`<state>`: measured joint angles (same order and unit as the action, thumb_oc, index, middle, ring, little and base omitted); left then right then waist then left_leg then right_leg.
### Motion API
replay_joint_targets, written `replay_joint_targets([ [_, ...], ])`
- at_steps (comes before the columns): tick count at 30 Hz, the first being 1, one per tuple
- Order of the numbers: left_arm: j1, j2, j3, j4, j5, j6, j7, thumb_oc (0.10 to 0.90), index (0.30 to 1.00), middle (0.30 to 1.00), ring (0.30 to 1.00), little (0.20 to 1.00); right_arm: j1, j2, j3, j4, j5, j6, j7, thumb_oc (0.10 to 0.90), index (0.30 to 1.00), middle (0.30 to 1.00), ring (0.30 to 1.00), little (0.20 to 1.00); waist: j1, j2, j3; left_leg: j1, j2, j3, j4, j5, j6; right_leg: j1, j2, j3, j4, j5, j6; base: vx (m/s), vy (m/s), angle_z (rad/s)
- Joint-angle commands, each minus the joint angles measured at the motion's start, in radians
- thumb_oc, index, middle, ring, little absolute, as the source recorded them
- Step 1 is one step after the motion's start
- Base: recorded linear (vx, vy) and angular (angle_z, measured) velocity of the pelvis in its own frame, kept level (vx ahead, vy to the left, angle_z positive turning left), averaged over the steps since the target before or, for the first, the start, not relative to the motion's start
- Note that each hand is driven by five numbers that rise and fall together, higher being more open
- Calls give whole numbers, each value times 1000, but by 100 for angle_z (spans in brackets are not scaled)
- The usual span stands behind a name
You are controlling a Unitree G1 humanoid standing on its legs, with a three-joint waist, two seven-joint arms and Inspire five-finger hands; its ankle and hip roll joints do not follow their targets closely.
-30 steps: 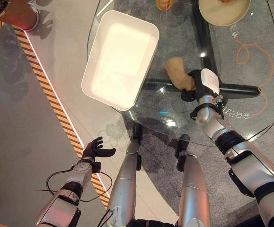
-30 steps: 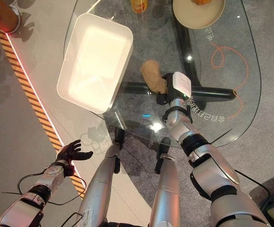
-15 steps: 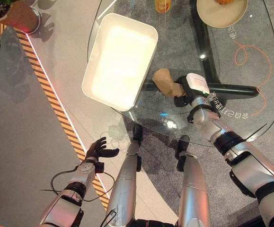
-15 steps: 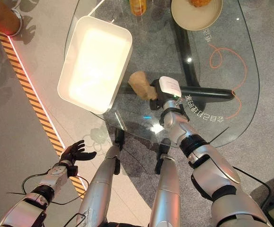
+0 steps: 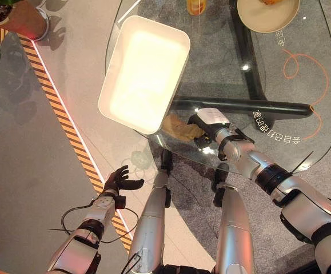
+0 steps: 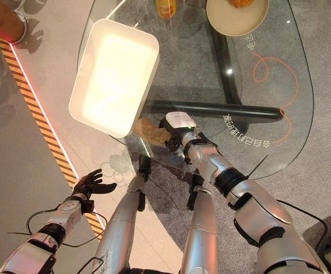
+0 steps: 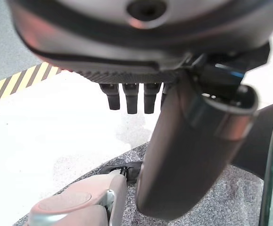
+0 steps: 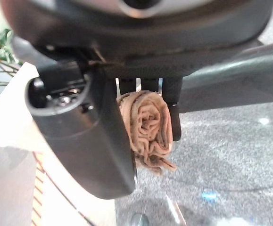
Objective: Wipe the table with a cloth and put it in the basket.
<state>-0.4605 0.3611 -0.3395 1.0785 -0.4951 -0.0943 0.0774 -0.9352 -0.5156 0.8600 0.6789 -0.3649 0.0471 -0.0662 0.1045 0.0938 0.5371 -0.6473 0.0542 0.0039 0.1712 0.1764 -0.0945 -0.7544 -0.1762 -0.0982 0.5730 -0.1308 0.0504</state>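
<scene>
A tan, bunched cloth (image 5: 180, 128) lies on the glass table (image 5: 302, 85) at its near edge, just right of the white basket's near corner. My right hand (image 5: 204, 127) is shut on the cloth; in the right wrist view the rolled cloth (image 8: 147, 127) sits between the fingers (image 8: 172, 101) and the thumb (image 8: 91, 136). The white rectangular basket (image 5: 145, 71) rests on the table's left side, overhanging the edge, with nothing inside. My left hand (image 5: 117, 181) hangs low over the floor at the left, open, holding nothing.
A beige plate (image 5: 268, 12) with food stands at the table's far side, an orange bottle (image 5: 196, 5) beside it. A potted plant (image 5: 14, 17) is on the floor at far left. A yellow-black striped line (image 5: 62, 114) runs across the floor.
My right hand has dragged the cloth toward the table's near edge and to the left, from the middle to just right of the basket's near corner. The left hand stays put.
</scene>
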Motion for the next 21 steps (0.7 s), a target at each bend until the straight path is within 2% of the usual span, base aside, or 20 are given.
replay_joint_targets([
  [1,31,29,10,25,5,-4,11,800,900,900,900,900,1,8,42,-82,-40,-89,20,100,300,300,300,200,-15,6,-17,0,-64,4,125,-140,37,59,-18,-73,-191,115,19,0,0,0],
  [6,20,32,6,27,0,6,9,800,900,900,900,900,-5,-1,36,-56,-61,-70,-11,100,300,300,300,200,-15,5,-17,-3,-63,3,128,-138,38,56,-18,-72,-187,118,20,0,0,0],
  [15,16,41,5,44,-7,0,-2,800,900,900,900,900,-47,-46,-60,83,13,54,-255,100,300,300,300,200,-10,7,-17,-13,-52,5,142,-142,42,47,-19,-72,-169,121,23,0,0,0],
  [19,26,47,5,45,-5,-9,-3,800,900,900,900,900,-71,-75,-123,157,69,81,-357,100,300,300,300,200,-6,5,-17,-21,-47,3,151,-147,48,40,-16,-73,-159,122,24,4,-8,0],
  [21,41,52,5,31,-8,-10,-1,800,900,900,900,900,-82,-104,-180,206,129,94,-441,100,300,300,300,200,-6,4,-17,-29,-43,2,159,-151,52,33,-11,-71,-151,122,23,0,0,0],
])
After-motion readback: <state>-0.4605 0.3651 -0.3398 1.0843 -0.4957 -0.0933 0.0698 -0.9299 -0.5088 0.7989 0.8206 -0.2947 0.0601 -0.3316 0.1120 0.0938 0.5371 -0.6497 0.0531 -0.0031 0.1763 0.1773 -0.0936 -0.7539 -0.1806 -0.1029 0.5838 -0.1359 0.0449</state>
